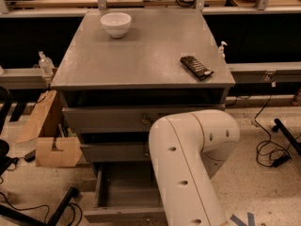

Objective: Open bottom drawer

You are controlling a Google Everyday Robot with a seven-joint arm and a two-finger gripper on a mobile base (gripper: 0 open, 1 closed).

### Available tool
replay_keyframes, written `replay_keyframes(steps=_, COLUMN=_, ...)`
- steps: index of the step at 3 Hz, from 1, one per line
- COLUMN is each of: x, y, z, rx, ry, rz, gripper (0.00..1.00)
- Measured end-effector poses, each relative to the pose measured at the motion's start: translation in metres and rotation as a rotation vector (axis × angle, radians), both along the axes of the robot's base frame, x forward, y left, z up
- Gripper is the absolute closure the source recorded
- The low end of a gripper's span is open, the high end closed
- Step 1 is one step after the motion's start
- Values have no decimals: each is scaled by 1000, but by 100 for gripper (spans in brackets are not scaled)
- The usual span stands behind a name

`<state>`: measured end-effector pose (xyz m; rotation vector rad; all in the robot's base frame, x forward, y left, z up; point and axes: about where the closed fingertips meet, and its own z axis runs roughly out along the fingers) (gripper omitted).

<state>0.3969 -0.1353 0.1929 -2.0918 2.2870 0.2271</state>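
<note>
The gripper is hidden behind the robot's own white arm (188,168), which fills the lower centre-right of the frame. It is probably low down near the drawer fronts, but I cannot tell whether it grasps anything or has let go.

Just left of the arm, at the bottom centre, the bottom drawer (124,189) stands pulled out with its grey tray bare, so the task looks nearly or fully done.

The main risk is pulling further. If the hidden hand is latched on and the drawer reaches its stop, the cabinet could be dragged or the drawer wrenched off its runners.

The arm's bulk sits close to the middle drawer front (113,152), so a careless lift could knock it.

Jolting the cabinet could shift the white bowl (115,23) or the dark flat object (196,67) near the top's right edge.

Cables (270,152) on the floor at right could snag a retreating base.
</note>
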Motion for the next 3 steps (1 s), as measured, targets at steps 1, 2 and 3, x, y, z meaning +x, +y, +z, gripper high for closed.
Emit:
replay_keyframes(steps=1, x=0, y=0, z=0, rx=0, ry=0, rz=0, gripper=100)
replay_keyframes(steps=2, x=0, y=0, z=0, rx=0, ry=0, rz=0, gripper=82)
replay_keyframes(steps=3, x=0, y=0, z=0, rx=0, ry=0, rz=0, gripper=58)
